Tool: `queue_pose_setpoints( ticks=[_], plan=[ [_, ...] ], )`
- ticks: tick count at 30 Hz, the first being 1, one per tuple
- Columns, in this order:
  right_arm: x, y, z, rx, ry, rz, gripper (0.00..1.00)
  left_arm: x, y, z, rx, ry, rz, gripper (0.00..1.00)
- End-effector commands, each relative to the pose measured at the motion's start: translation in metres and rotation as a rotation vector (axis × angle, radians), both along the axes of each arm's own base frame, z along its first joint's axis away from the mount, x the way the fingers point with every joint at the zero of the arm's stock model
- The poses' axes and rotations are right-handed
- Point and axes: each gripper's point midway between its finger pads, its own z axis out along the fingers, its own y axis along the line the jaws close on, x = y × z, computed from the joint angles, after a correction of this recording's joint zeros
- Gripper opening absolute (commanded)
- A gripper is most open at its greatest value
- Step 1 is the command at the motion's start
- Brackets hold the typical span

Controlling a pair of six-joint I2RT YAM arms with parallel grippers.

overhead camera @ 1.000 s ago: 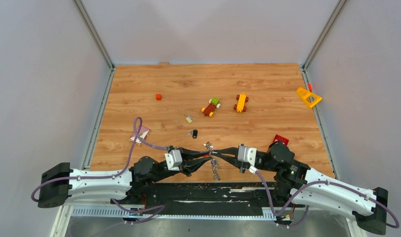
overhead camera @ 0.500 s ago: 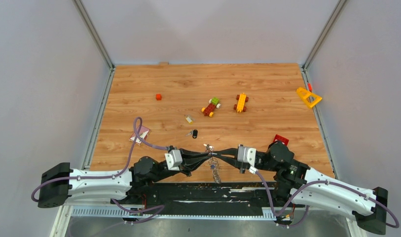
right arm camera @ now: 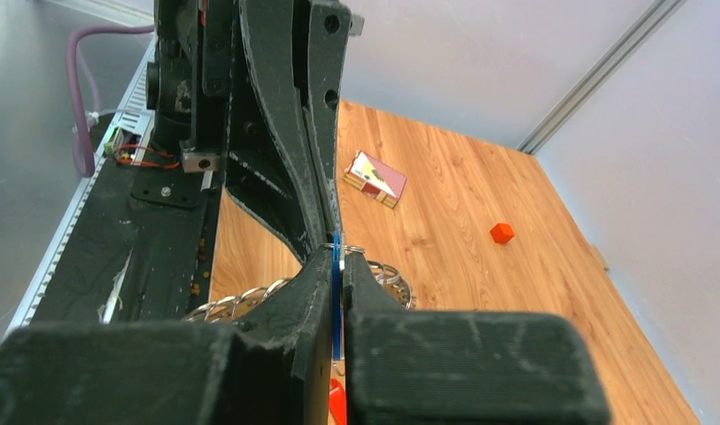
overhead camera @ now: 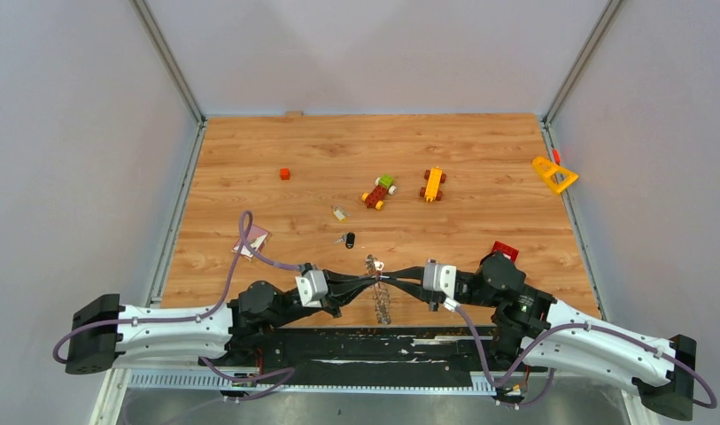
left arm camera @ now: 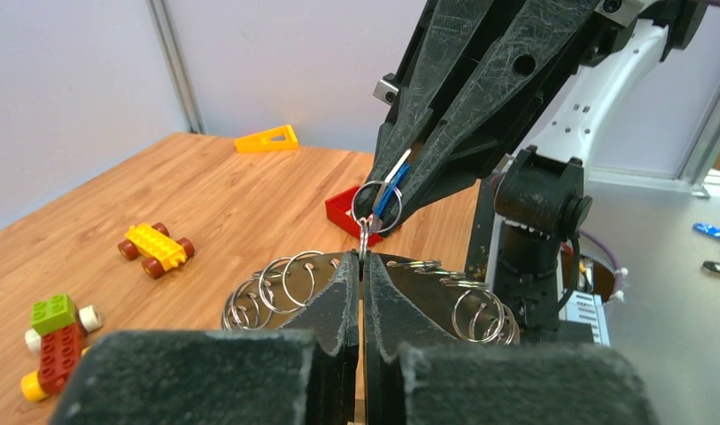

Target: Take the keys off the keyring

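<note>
Arms: we see both reaching inward, high over the near edge of the wooden counter [overhead camera: 480,142], and meeting nose to nose at its middle.
Left fingers [left arm camera: 343,297]: pressed together, nipping a slim silver piece [left arm camera: 362,235] at their very ends. We cannot tell whether it is a key blade or a ring seen edge-on.
Right fingers [right arm camera: 307,292]: closed narrowly on the blue key [left arm camera: 390,189], whose blue plastic shows as a thin strip between them in the right wrist view.
Small ring [left arm camera: 355,205]: at the ends of the right fingers, beside the blue key. The silver piece runs from it down into the left fingers.
Keyring [overhead camera: 384,303]: a bunch of coiled silver loops directly below the point where the two arms meet. In the left wrist view we find its loops spreading to both sides of the left fingers. It hangs clear of the counter.
Black-headed key [overhead camera: 349,239]: lies loose on the counter just beyond the left fingers, apart from the keyring.
Toy vehicles: one red, yellow and green [overhead camera: 379,190] and one yellow [overhead camera: 433,184], side by side at mid-counter.
Yellow triangle [overhead camera: 554,174]: at the far right edge.
Red cube [overhead camera: 284,173]: far left of the vehicles.
Red block [overhead camera: 504,250]: beside the right arm.
</note>
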Motion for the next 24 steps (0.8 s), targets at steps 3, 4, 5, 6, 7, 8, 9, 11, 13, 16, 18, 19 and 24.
queue_pose_setpoints(
  ticks=[3, 4, 5, 6, 7, 8, 9, 11, 13, 16, 18, 19, 24],
  plan=[
    [-0.001, -0.006, 0.025, 0.033, -0.036, -0.015, 0.00, 0.014, 0.009, 0.004, 0.117, -0.044, 0.089, 0.00],
    [0.001, -0.007, 0.024, 0.031, -0.036, -0.023, 0.00, 0.016, 0.011, 0.004, 0.141, -0.049, 0.102, 0.00],
    [0.001, -0.008, 0.024, 0.030, -0.035, -0.030, 0.00, 0.017, 0.013, 0.003, 0.168, -0.055, 0.112, 0.00],
    [0.003, -0.008, 0.023, 0.028, -0.033, -0.038, 0.00, 0.019, 0.014, 0.002, 0.197, -0.062, 0.119, 0.00],
    [0.004, -0.009, 0.022, 0.026, -0.031, -0.045, 0.00, 0.019, 0.015, 0.002, 0.221, -0.070, 0.125, 0.00],
    [0.005, -0.009, 0.020, 0.021, -0.028, -0.053, 0.00, 0.021, 0.016, 0.000, 0.255, -0.078, 0.130, 0.00],
    [0.007, -0.009, 0.020, 0.017, -0.024, -0.063, 0.00, 0.021, 0.017, 0.000, 0.285, -0.088, 0.134, 0.00],
    [0.010, -0.009, 0.017, 0.006, -0.015, -0.076, 0.00, 0.023, 0.018, -0.002, 0.354, -0.111, 0.138, 0.00],
    [0.012, -0.008, 0.015, -0.005, -0.007, -0.083, 0.00, 0.026, 0.020, -0.003, 0.415, -0.128, 0.148, 0.00],
    [0.014, -0.007, 0.012, -0.017, 0.004, -0.091, 0.00, 0.031, 0.023, -0.004, 0.500, -0.154, 0.167, 0.00],
    [0.014, -0.006, 0.011, -0.018, 0.007, -0.092, 0.00, 0.035, 0.026, -0.009, 0.573, -0.165, 0.182, 0.00],
    [0.014, -0.007, 0.011, -0.015, 0.007, -0.095, 0.00, 0.037, 0.027, -0.006, 0.594, -0.173, 0.190, 0.00],
    [0.015, -0.006, 0.012, -0.009, 0.007, -0.101, 0.00, 0.044, 0.032, -0.014, 0.750, -0.198, 0.210, 0.00]
  ],
)
